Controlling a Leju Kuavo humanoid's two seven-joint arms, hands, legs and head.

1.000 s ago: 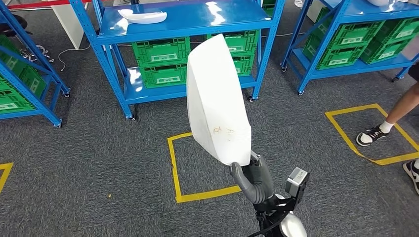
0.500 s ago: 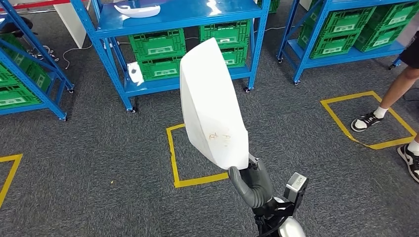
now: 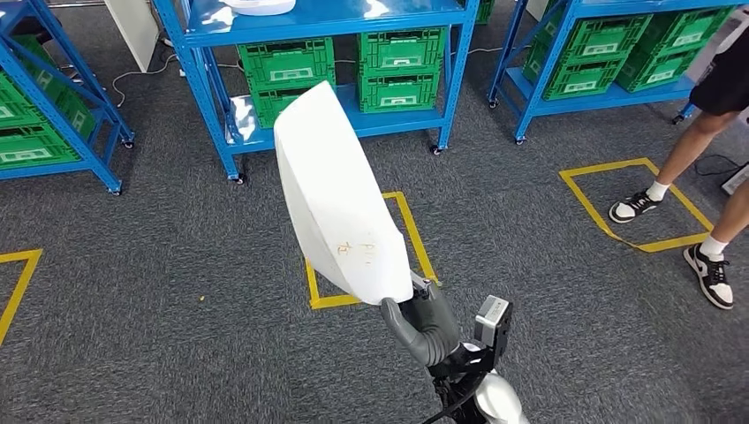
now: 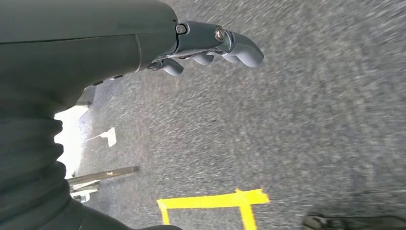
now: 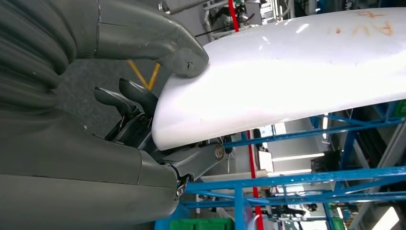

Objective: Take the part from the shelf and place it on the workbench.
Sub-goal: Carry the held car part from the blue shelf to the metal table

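A large white curved shell part [image 3: 334, 194] with faint orange writing stands upright over the carpet, gripped at its lower end by my right hand [image 3: 422, 325]. In the right wrist view the thumb [image 5: 177, 48] presses on the white part [image 5: 297, 72] and the darker fingers [image 5: 127, 103] wrap under its edge. My left hand [image 4: 210, 45] hangs over the grey carpet with its fingers loosely curled and nothing in them. Another white part [image 3: 258, 6] lies on the top of the blue shelf [image 3: 327, 16] straight ahead.
Blue shelf racks with green crates [image 3: 399, 69] stand ahead, left and right. Yellow tape squares [image 3: 362, 247] mark the grey carpet. A person's legs and sneakers [image 3: 671, 190] stand at the right by another tape square [image 3: 631, 208].
The whole view has shifted: shelves have slid up and away and the tape square has moved up. The held part now sits further left and leans more. The person's legs show more.
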